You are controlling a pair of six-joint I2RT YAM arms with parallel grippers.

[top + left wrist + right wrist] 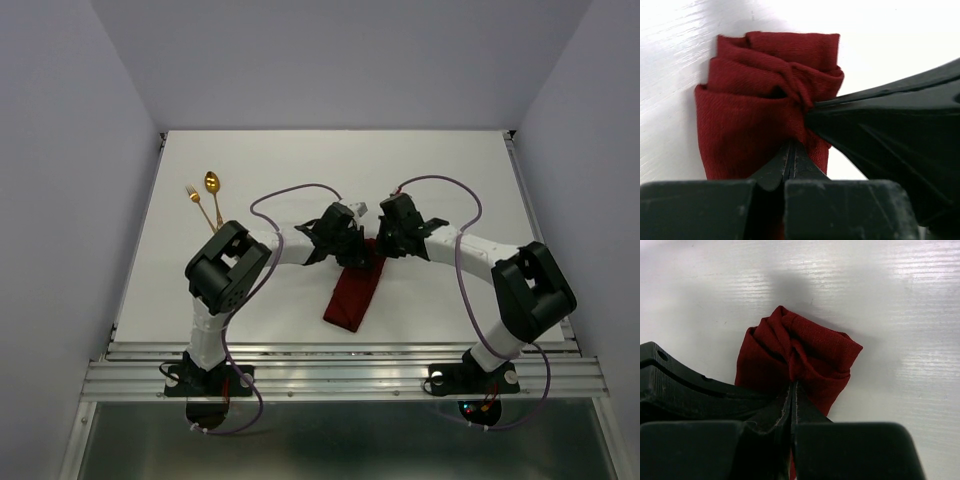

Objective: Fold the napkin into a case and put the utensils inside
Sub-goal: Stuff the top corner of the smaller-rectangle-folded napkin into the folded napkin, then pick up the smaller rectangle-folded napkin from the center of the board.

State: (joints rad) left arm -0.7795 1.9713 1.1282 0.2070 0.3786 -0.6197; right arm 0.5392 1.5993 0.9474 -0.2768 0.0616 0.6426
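From above, the napkin (352,295) lies mid-tabletop (450,170) as a narrow dark red strip. It slants away to where the left end effector (348,248) and right end effector (384,244) meet over its far end, while the gold spoon (212,184) and fork (193,196) lie well apart at far left. The left wrist view shows the left end effector (790,150) pinched tight on the napkin (750,130), whose end bunches into layered folds, with the right end effector (880,130) touching it from the right. The right wrist view shows the right end effector (792,390) clamped on that crumpled end (805,352) too, the left end effector (690,385) just beside it.
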